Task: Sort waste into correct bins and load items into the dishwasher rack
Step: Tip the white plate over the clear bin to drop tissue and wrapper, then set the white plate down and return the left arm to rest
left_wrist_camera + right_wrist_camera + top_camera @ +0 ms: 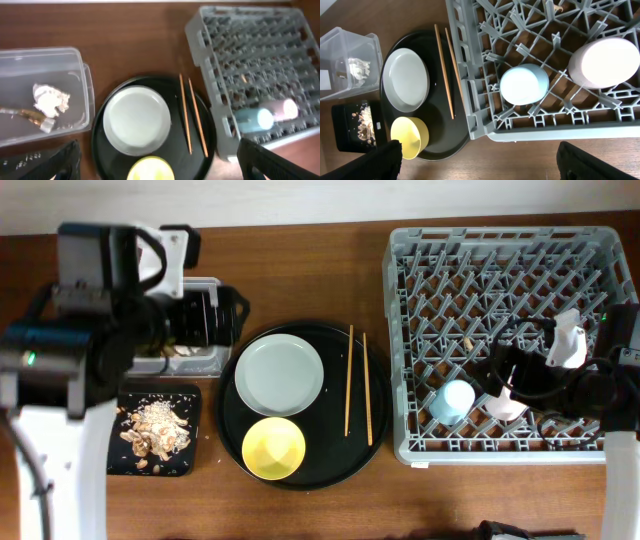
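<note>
The grey dishwasher rack (500,260) stands at the right and holds the blue cup (524,84) and the pink cup (604,62), both mouth down. The grey plate (279,373), the yellow bowl (273,448) and the two chopsticks (357,385) lie on the round black tray (325,450). The clear box (75,60) holds the white tissue (49,99) and the snack wrapper (27,115). Food scraps (155,425) lie in the shallow black tray (130,465). My left gripper (157,152) is open and empty, high beside the clear box. My right gripper (479,150) is open and empty above the rack's front.
The left arm's body (90,310) covers most of the clear box in the overhead view. The right arm (600,380) hangs over the rack's right side. Bare wooden table (300,270) lies behind the round tray and along the front edge.
</note>
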